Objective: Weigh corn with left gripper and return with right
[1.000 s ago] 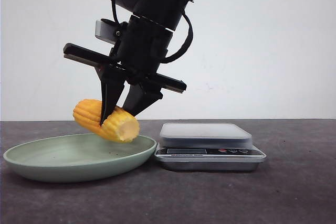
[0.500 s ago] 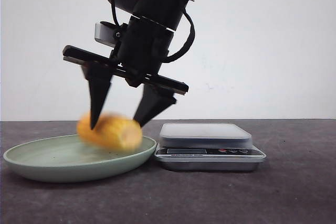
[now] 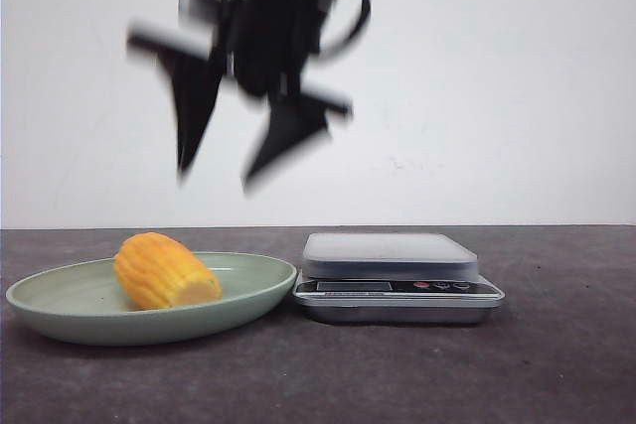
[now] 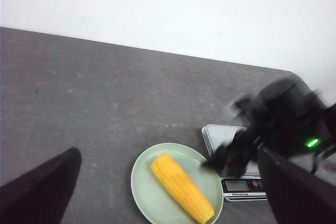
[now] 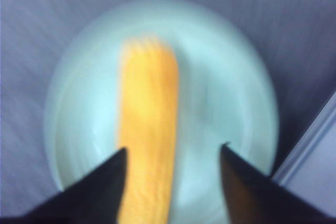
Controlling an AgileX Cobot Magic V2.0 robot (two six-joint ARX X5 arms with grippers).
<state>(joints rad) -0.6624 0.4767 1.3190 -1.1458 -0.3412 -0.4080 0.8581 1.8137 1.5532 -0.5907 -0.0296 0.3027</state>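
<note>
Where it lies on its side in the pale green plate (image 3: pixel 60 307), the corn (image 3: pixel 164 271) touches no tool. Just beside the plate on the dark table (image 3: pixel 556 364) sits a silver kitchen scale (image 3: pixel 396 275), its platform bare. Above the plate hangs the right tool (image 3: pixel 231 164), blurred, its two pointed fingers spread wide. The left tool (image 4: pixel 173 182) looks down from well above, its dark fingers likewise far apart.
</note>
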